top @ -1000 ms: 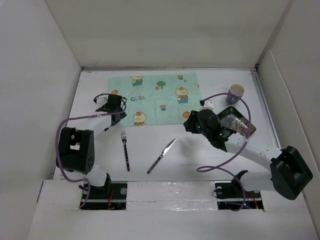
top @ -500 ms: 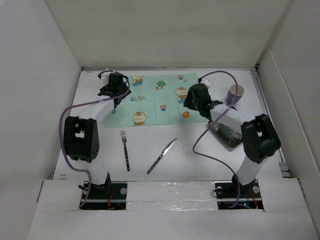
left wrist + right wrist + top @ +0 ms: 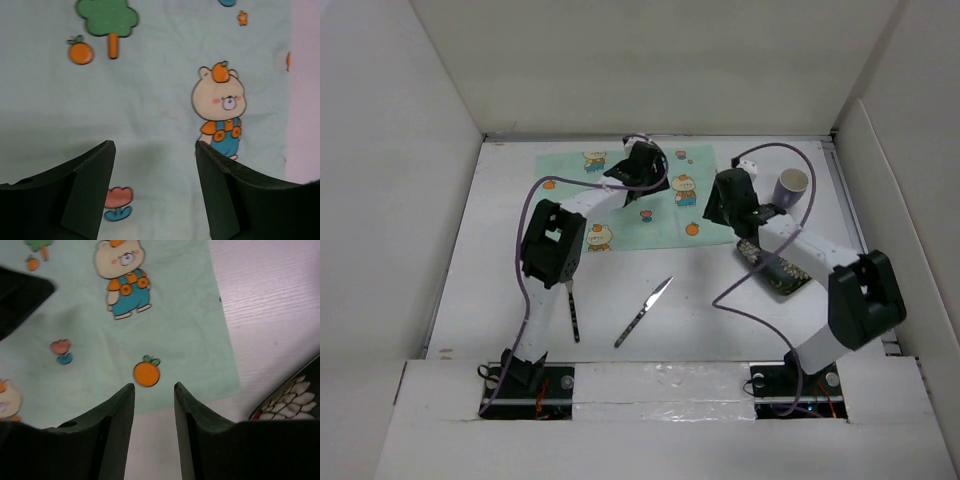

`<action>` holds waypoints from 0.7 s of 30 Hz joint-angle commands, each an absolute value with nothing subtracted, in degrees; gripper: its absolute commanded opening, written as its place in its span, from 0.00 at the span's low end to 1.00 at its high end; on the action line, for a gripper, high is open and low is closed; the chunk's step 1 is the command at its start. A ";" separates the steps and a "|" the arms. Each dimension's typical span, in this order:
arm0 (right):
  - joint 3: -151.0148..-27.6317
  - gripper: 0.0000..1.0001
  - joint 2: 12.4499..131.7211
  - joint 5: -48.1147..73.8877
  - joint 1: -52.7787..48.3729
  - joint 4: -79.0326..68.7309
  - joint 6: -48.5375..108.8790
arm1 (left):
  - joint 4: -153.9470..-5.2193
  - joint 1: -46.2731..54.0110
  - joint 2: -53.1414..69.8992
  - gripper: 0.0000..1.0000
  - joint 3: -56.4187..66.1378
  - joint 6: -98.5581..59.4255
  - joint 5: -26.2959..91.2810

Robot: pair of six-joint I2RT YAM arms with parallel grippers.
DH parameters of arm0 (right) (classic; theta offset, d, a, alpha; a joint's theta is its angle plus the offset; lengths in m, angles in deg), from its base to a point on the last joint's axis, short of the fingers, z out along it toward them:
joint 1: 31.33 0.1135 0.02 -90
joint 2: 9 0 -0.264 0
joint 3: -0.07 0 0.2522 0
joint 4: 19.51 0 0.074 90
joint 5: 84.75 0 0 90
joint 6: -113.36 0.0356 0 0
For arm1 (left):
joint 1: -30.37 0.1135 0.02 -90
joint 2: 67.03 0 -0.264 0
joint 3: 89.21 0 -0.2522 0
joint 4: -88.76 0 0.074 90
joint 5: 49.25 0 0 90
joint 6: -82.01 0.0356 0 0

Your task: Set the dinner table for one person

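The dinner table (image 3: 500, 290) is a white surface with upright white panels around it. A mint-green cartoon placemat (image 3: 605, 215) lies flat at its far middle. My left gripper (image 3: 645, 175) hovers open and empty over the placemat's middle; in the left wrist view it (image 3: 155, 150) has the printed bear (image 3: 222, 112) ahead on the right. My right gripper (image 3: 717, 215) is open and empty above the placemat's near right corner, by the printed orange (image 3: 146, 373); it also shows in the right wrist view (image 3: 154, 387). A fork (image 3: 572, 305) and a knife (image 3: 645, 310) lie on the table nearer the arms.
A purple cup (image 3: 792, 185) stands at the far right. A dark patterned plate (image 3: 782, 272) lies right of the placemat, partly under my right arm, and shows in the right wrist view (image 3: 295, 395). Purple cables loop from both arms.
My left gripper has swung right from the placemat's left edge to over its middle. My right gripper stayed near the placemat's right edge. Placemat, cutlery and cup stayed put.
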State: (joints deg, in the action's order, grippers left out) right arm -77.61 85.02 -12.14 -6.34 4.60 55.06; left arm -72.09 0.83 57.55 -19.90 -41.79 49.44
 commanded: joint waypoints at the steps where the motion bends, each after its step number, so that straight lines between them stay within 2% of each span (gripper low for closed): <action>1: -69.99 0.38 66.94 -15.84 -2.69 -0.64 54.74 | -69.76 -0.82 63.20 0.61 -34.78 -41.90 47.53; 2: -69.94 0.38 66.86 -15.85 -2.68 -0.65 54.73 | -69.75 -0.83 64.88 0.61 -34.86 -41.91 47.52; 3: -66.63 0.20 61.46 -14.63 -1.89 -0.82 54.91 | -69.57 -1.62 66.29 0.55 -36.94 -42.43 47.09; 4: -65.12 0.07 58.53 -13.92 -1.89 -1.00 54.73 | -69.40 -1.62 67.69 0.49 -38.71 -44.18 46.65; 5: -63.63 0.00 56.16 -13.04 -1.02 -1.17 54.65 | -69.65 -1.62 70.75 0.42 -42.20 -45.07 45.69; 6: -62.31 0.00 53.70 -11.64 -0.40 -1.26 54.56 | -69.57 -1.62 72.18 0.21 -43.98 -46.12 45.24; 7: -60.12 0.00 48.97 -11.02 -0.39 -1.52 54.30 | -69.05 -1.62 73.84 0.12 -45.82 -48.22 44.45; 9: -58.17 0.00 44.73 -10.23 0.31 -2.32 53.51 | -67.64 -1.62 78.24 0.02 -51.36 -49.99 43.92; 11: -58.25 0.00 40.41 -9.44 0.83 -0.14 52.80 | -66.32 -1.62 81.58 0.02 -55.31 -52.01 42.78; 14: -59.82 0.00 37.34 -8.12 0.84 2.07 51.83 | -66.23 -1.62 84.66 0.09 -58.05 -54.99 37.89; 21: -60.89 0.00 33.20 -7.15 0.84 0.41 51.39 | -68.16 -2.85 87.31 0.15 -59.02 -58.87 32.93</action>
State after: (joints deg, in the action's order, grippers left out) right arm -58.94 34.42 -8.43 0.26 1.72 52.76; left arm -67.83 -1.88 85.44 -56.33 -56.00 36.26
